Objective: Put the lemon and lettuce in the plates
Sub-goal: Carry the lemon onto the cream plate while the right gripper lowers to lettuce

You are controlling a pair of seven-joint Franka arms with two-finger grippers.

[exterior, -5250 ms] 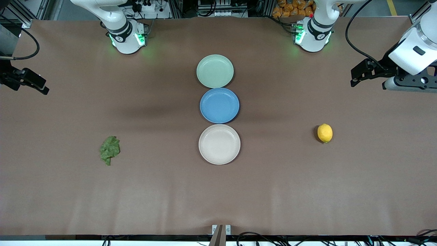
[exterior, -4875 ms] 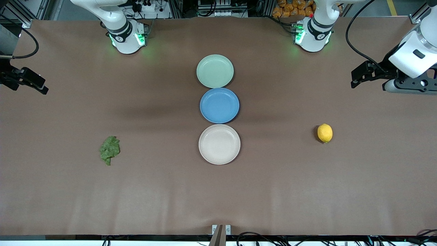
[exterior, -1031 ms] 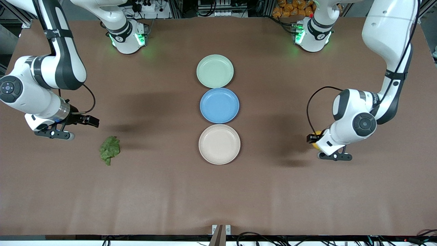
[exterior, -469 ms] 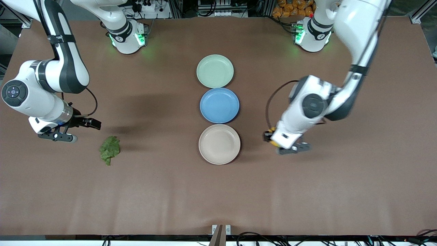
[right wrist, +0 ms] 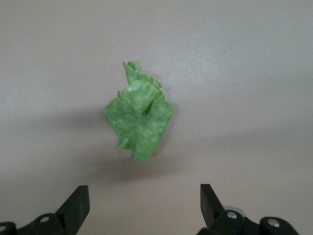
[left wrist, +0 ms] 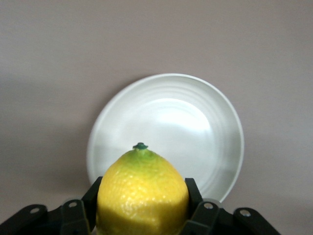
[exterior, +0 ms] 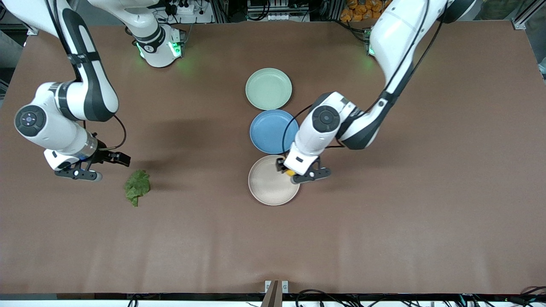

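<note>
In the last two seconds the left claw has carried the lemon over the cream plate, fingers clamped on its sides. Advise centring over the plate's well and lowering before release, as the fruit could roll. The right claw, spread wide and empty, hovers just beside the lettuce on the table. The blue plate and the mint plate are bare.
</note>
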